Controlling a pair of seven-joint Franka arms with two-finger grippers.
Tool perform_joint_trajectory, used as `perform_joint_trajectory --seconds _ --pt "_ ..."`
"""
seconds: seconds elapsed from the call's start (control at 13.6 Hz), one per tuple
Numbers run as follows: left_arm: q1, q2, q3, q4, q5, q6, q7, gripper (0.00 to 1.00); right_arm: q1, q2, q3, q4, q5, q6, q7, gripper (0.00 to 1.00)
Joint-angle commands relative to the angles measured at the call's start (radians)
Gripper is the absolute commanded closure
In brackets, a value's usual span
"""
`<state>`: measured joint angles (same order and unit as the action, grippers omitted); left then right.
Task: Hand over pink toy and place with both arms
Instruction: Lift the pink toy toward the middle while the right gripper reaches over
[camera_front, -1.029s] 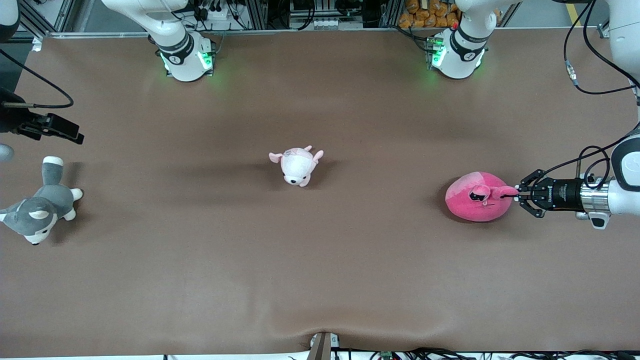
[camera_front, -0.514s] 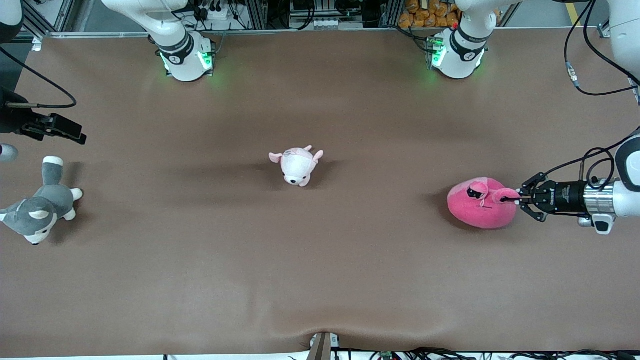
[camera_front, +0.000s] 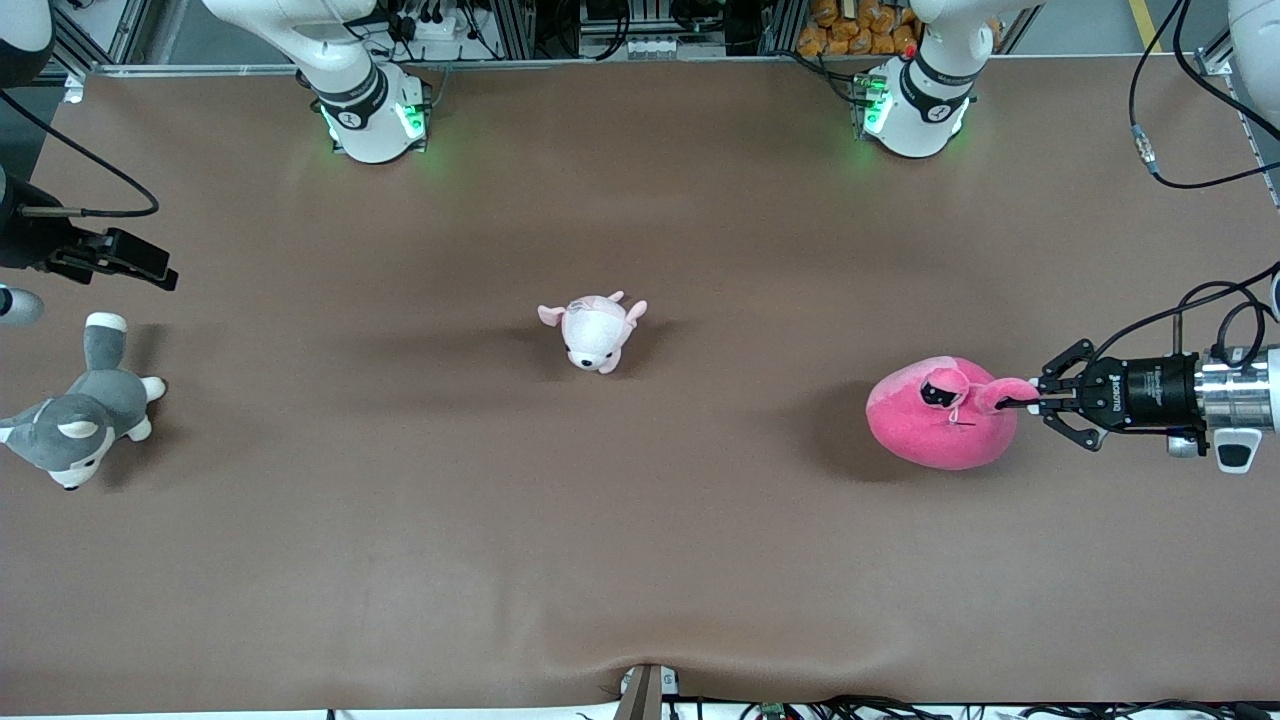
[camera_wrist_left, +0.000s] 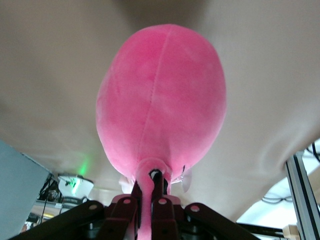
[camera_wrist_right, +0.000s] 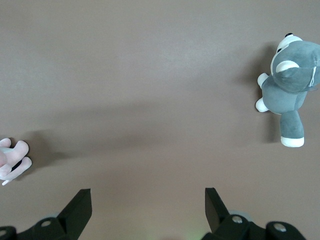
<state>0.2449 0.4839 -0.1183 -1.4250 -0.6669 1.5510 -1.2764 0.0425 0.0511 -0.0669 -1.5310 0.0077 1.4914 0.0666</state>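
Since the earlier frame the pink toy (camera_front: 940, 424) has risen off the worktop (camera_front: 640, 560) and drifted slightly toward the right arm's end, its shadow now spread beneath it. The left gripper (camera_front: 1036, 402) is pinching one of its ears, so the plush body hangs free, probably to leave plenty for the other arm to take. The right gripper (camera_wrist_right: 145, 207) waits with fingers spread over the worktop near the grey husky plush (camera_front: 78, 424). A white-and-pink plush (camera_front: 596, 331) sits mid-worktop on brown matting; cables and racks line the edges.
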Motion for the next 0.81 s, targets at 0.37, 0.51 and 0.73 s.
perform_joint_trajectory --seconds 0.37,0.51,0.73 --pt "-0.021 -0.076 -0.205 0.031 -0.089 0.105 -0.357 1.0 0.01 0.003 -0.001 0.006 0.014 0.009 0.004 0.0" --pt "-0.03 -0.076 -0.276 0.043 -0.086 0.19 -0.472 1.0 0.014 0.004 -0.001 0.006 0.015 0.012 0.004 0.0" --pt "-0.094 -0.096 -0.31 0.05 -0.086 0.302 -0.573 1.0 0.013 0.016 -0.002 0.009 0.061 0.015 0.005 0.0"
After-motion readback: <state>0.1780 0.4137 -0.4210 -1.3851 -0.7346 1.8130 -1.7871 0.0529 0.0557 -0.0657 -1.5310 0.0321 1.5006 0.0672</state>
